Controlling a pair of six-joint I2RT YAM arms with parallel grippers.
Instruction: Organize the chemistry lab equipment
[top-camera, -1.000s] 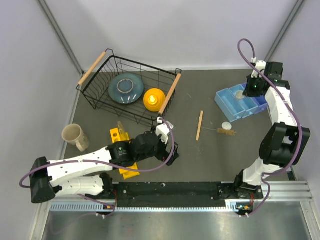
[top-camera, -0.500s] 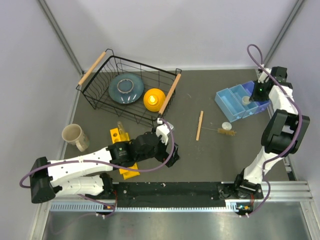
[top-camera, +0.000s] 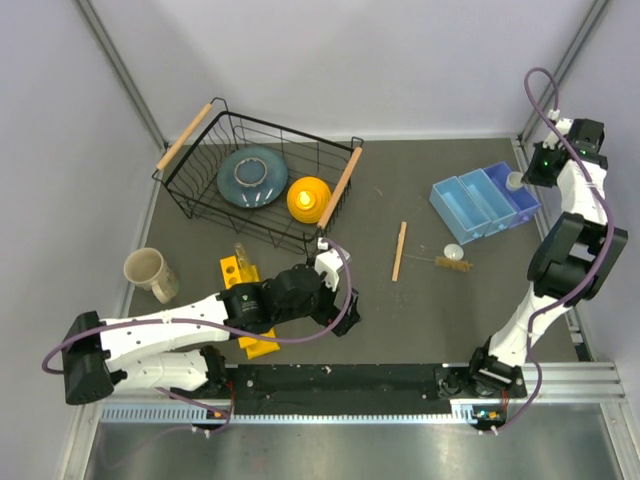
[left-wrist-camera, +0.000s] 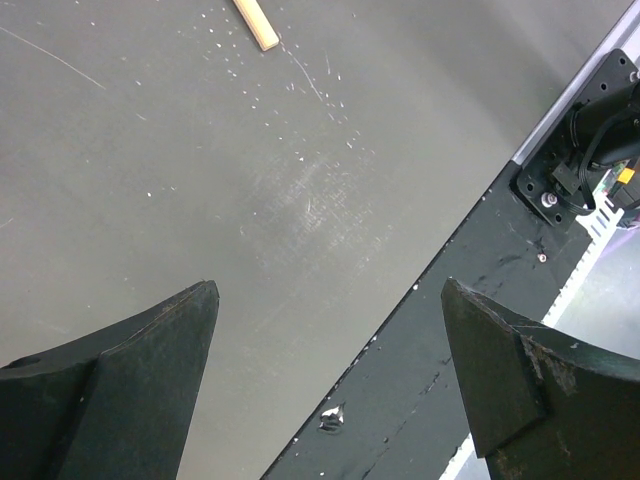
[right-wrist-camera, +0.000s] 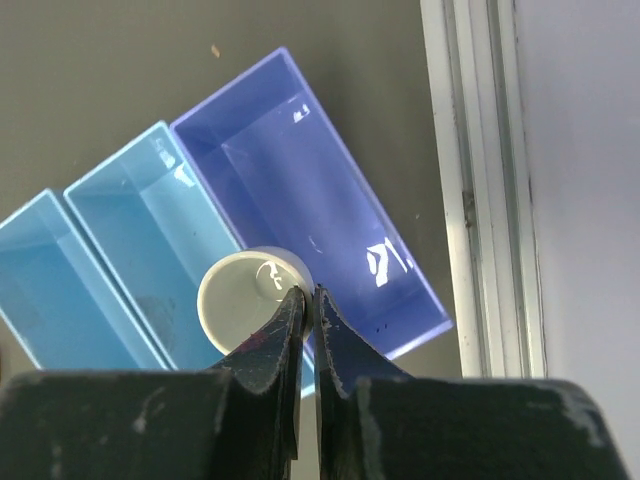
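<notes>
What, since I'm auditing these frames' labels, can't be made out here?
Top view: the left arm hides the middle of the yellow rack.
Left wrist view: the top edge cuts off the wooden stick except one end.
Right wrist view: the right fingers cover part of the white round piece.

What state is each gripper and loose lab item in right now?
Left gripper: open, empty.
Right gripper: shut on white round piece, above blue trays.
Wooden stick: flat on table.
Second white piece: on table, beside brush.
Glass tube: in yellow rack.
</notes>
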